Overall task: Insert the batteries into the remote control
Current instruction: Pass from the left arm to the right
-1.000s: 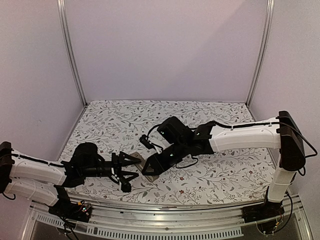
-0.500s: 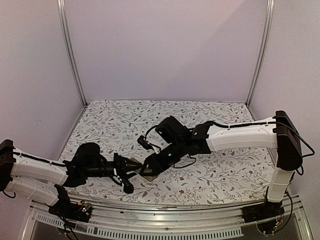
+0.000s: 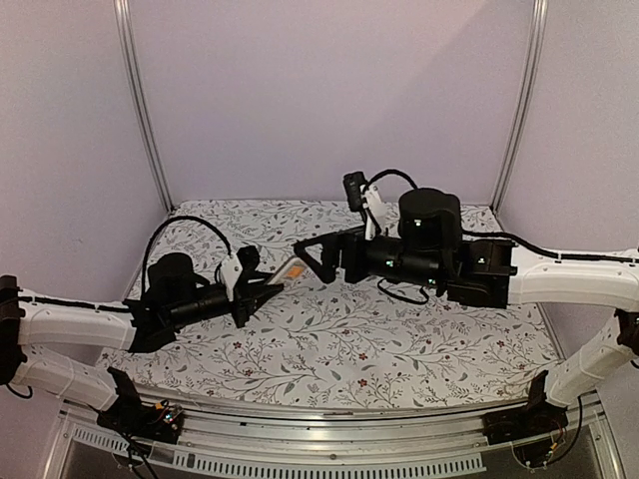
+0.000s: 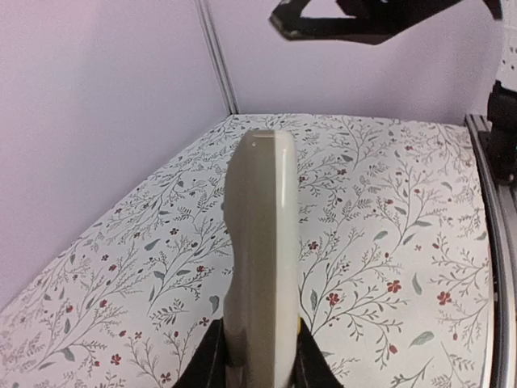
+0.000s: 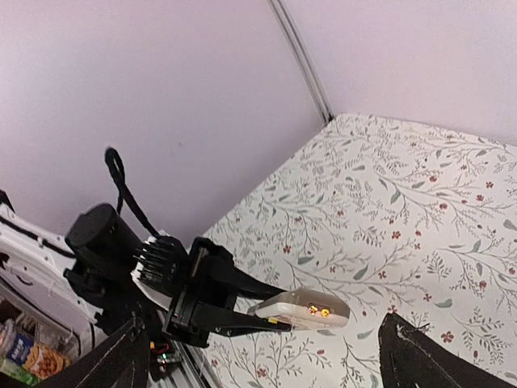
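So the remote control (image 3: 286, 270) is held up in the air by the left gripper (image 3: 268, 292). It's pinched at its near end between two narrow-set fingers (image 4: 208, 365), well above the floral tablecloth (image 3: 399, 349) and left of the table's middle. In the left wrist view it's seen edge-on, sticking straight out from the jaws, pale grey-white with a rounded tip. Two little orange-gold spots (image 5: 318, 310) can be made out on the free end in the right wrist view, though what they are can't be told. The right gripper (image 3: 312, 257) is spread wide, and in its own wrist view the remote is framed between its fingers, further off. From above it's moving just beyond the remote's free end, near but apart, so that's the one thing crowding it. A black cable (image 3: 188, 218) is looped up over the left arm. The table is boxed in at the back and sides by lilac walls (image 3: 329, 100) and metal corner posts (image 3: 143, 100).
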`<state>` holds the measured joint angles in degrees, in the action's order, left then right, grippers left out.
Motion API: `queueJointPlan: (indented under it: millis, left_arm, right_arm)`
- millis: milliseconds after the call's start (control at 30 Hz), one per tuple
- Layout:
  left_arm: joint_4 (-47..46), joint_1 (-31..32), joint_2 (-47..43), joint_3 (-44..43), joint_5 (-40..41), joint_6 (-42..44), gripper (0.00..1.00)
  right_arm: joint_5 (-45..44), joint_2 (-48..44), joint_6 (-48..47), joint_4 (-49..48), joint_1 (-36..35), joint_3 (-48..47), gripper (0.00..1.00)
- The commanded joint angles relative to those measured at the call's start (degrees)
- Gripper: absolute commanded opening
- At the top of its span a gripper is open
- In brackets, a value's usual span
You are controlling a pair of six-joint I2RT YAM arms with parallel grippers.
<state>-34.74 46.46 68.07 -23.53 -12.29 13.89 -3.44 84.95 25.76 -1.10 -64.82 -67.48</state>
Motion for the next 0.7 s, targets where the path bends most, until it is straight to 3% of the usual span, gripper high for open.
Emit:
queueJointPlan:
  millis: [0, 367, 667]
  left_arm:
    - [-13.0, -0.8, 1.0, -1.3, 1.3, -25.2, 0.00]
    - [-22.0, -0.2, 4.1, -3.9, 6.0, -22.1, 0.00]
    - [-21.8, 0.5, 5.1, -4.3, 7.5, -20.0, 0.00]
  right_arm:
    - [-14.6, -1.7, 5.0, -18.7, -0.7, 5.5, 0.96]
    - [-16.4, 12.2, 13.9, -13.6, -2.3, -5.5, 0.97]
    - [-14.0, 18.8, 11.4, -10.4, -2.2, -13.5, 0.74]
